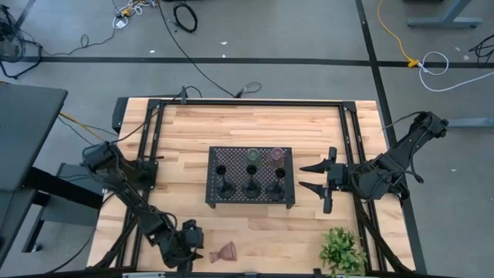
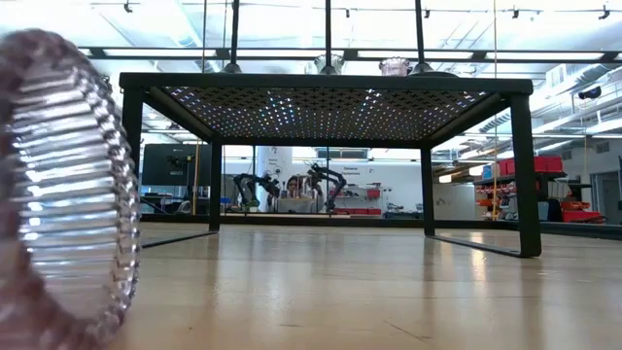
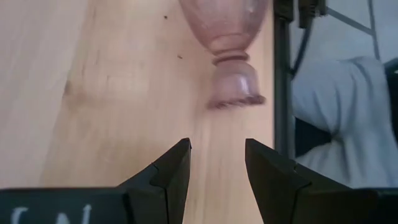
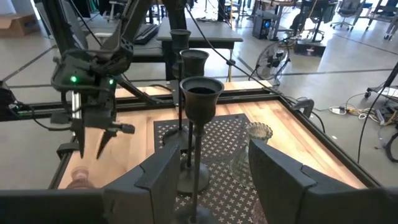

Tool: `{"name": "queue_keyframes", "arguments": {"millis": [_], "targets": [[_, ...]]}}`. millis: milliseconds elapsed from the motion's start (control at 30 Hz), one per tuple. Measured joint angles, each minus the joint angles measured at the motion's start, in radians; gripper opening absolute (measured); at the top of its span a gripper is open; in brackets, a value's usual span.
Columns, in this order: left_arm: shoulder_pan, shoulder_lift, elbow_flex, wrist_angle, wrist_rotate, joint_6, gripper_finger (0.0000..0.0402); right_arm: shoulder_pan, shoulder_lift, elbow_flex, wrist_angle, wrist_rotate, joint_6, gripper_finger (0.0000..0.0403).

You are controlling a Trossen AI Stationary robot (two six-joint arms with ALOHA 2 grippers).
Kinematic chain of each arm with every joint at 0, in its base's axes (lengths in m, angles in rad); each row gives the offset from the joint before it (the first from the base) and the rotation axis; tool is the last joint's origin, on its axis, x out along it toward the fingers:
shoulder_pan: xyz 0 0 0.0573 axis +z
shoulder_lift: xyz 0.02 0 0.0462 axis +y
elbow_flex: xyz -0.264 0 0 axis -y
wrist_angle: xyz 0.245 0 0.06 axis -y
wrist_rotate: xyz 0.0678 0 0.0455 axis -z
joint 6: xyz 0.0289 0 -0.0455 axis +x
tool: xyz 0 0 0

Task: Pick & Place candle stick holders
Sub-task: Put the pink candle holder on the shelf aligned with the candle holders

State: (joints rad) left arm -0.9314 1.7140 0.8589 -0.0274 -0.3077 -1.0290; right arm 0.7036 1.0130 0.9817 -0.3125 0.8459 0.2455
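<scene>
A pinkish-brown glass holder (image 1: 226, 252) lies on its side on the table near the front edge. It also shows in the left wrist view (image 3: 230, 62) and close up in the low view (image 2: 58, 194). My left gripper (image 1: 201, 253) is open just to the left of it. Its fingers (image 3: 177, 163) stop short of the holder's ribbed rim and do not touch it. Three black holders (image 1: 251, 188), a pale green one (image 1: 252, 156) and a pinkish one (image 1: 277, 154) stand upright on the black tray (image 1: 213, 166). My right gripper (image 1: 302, 176) is open and empty beside the tray's right edge, facing the nearest black holder (image 4: 199, 124).
The perforated tray stands on four legs above the table top (image 2: 326, 92). A small leafy plant (image 1: 342, 249) sits at the front right corner. Black frame rails (image 1: 150, 139) run along the table's left, right and far sides.
</scene>
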Motion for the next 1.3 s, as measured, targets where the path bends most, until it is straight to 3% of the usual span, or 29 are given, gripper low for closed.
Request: {"name": "queue_keyframes", "arguments": {"millis": [833,1300], "targets": [[0.005,0.107,0.0,0.181,-0.15,0.078,0.0156,0.001,0.0,0.0,0.013,0.0,0.0,0.0192],[0.011,0.07,0.002,0.247,-0.135,0.095,0.0156,0.001,0.0,0.0,0.013,-0.001,-0.002,0.0192]]}}
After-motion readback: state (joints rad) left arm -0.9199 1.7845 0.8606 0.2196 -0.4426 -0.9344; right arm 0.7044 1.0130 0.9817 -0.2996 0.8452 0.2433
